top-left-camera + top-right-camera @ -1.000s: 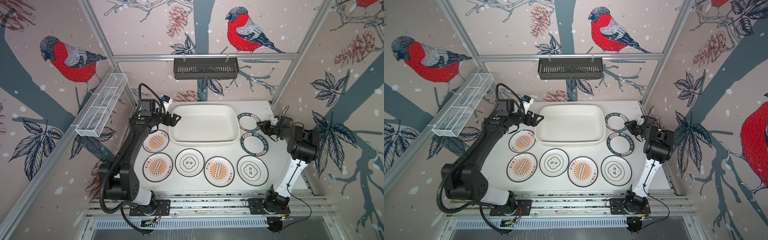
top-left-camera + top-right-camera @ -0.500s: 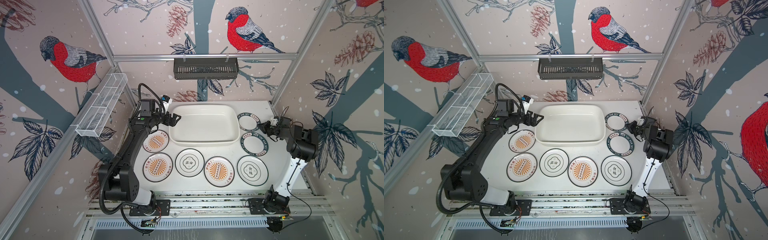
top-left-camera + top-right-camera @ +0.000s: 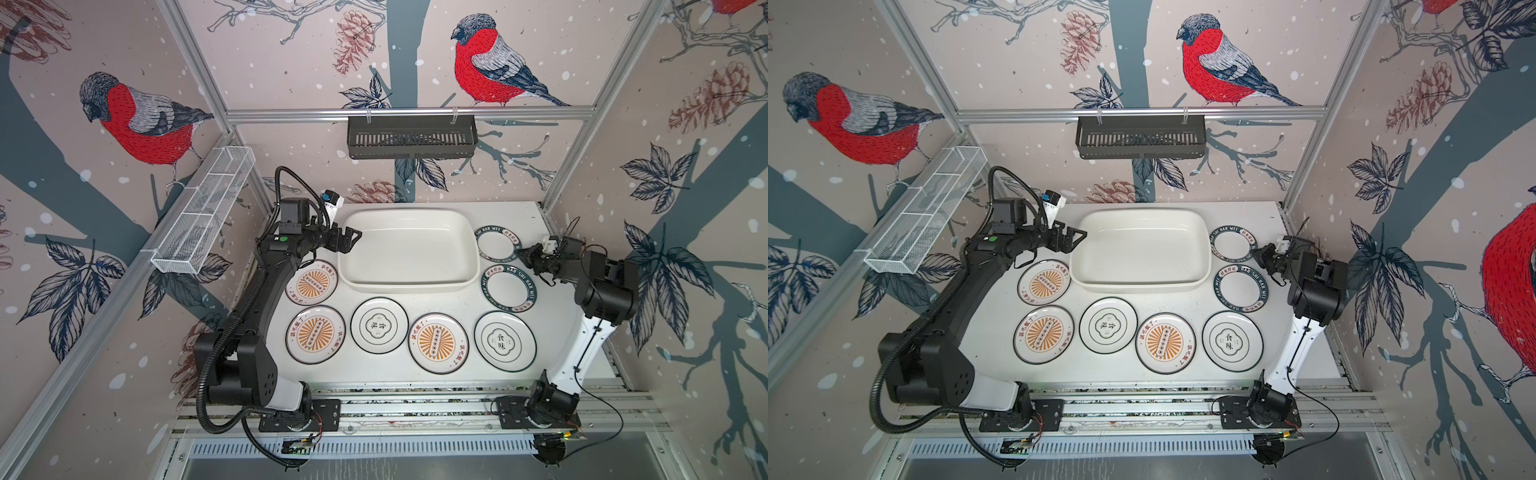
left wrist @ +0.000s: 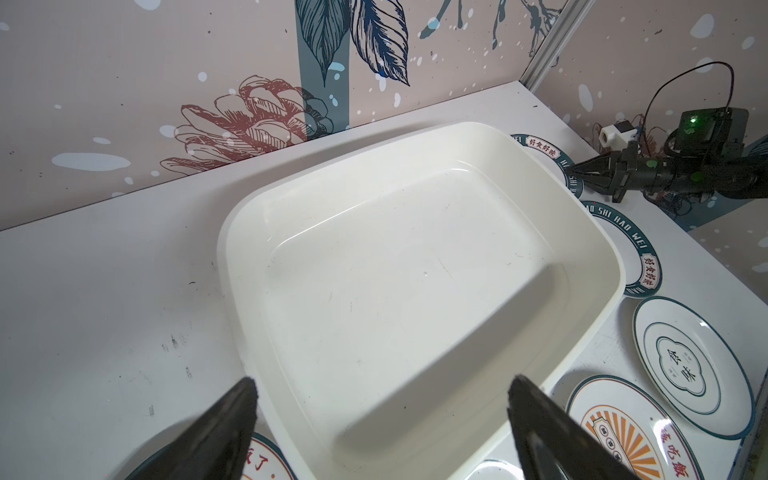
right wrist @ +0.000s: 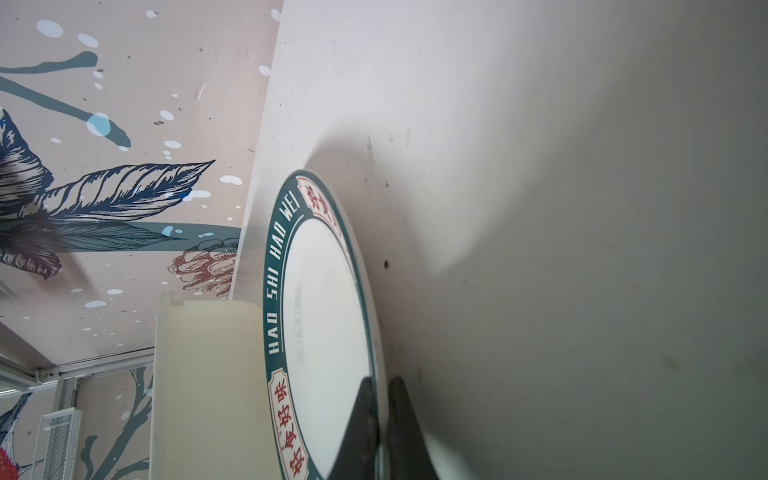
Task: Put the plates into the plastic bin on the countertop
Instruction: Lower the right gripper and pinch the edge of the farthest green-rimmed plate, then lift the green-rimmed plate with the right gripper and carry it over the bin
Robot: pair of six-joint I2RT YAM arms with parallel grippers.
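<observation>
The right gripper pinches the right-hand rim of the far lettered plate, lying on the countertop just right of the bin, so the bin lies leftward; the left gripper hangs wide open.

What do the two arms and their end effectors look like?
The left arm is black with a white base segment, a green dot and a ribbed black hose. The right arm is black above a white lower link, with thin black wires. The left end effector and right end effector have black tapered fingers.
</observation>
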